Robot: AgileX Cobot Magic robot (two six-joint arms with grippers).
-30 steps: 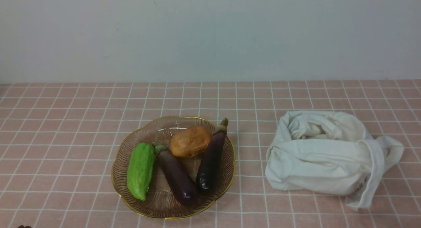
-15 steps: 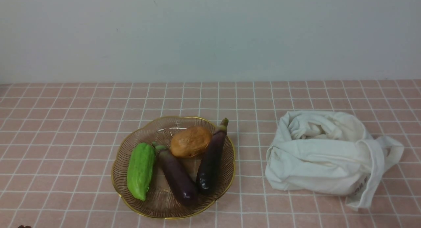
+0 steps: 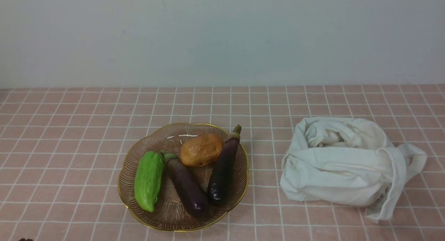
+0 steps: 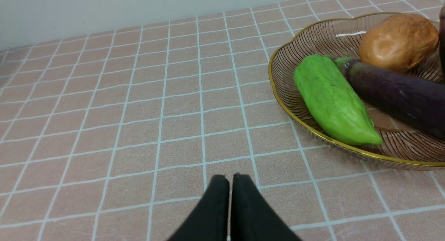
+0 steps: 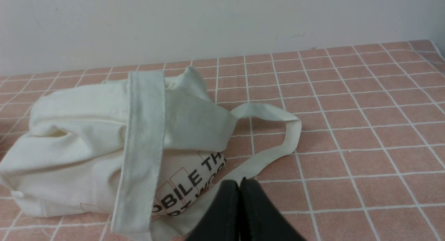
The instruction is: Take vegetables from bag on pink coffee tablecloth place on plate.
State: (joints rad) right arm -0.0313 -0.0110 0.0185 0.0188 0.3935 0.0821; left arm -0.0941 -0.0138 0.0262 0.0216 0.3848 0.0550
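Green vegetable (image 4: 335,100) (on plate (image 4: 368,152)), beyond fingers (image 4: 212,209).

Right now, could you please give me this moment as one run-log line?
left gripper: shut, empty | right gripper: shut, empty | green vegetable: on plate | bag: on tablecloth

Setting: type of room not determinable from the views; home, lab or other left unassigned. Visible surroundings: plain, smooth pale blue-grey wall (image 3: 222,39) directly behind a flat surface covered by a pink tablecloth with thin white grid lines (image 3: 87,136). Kitchen-type or dining-type items noted: round scalloped brownish glass plate with gold rim (image 3: 172,215), holding vegetables; crumpled off-white cloth tote bag (image 3: 340,171) alongside, well apart.
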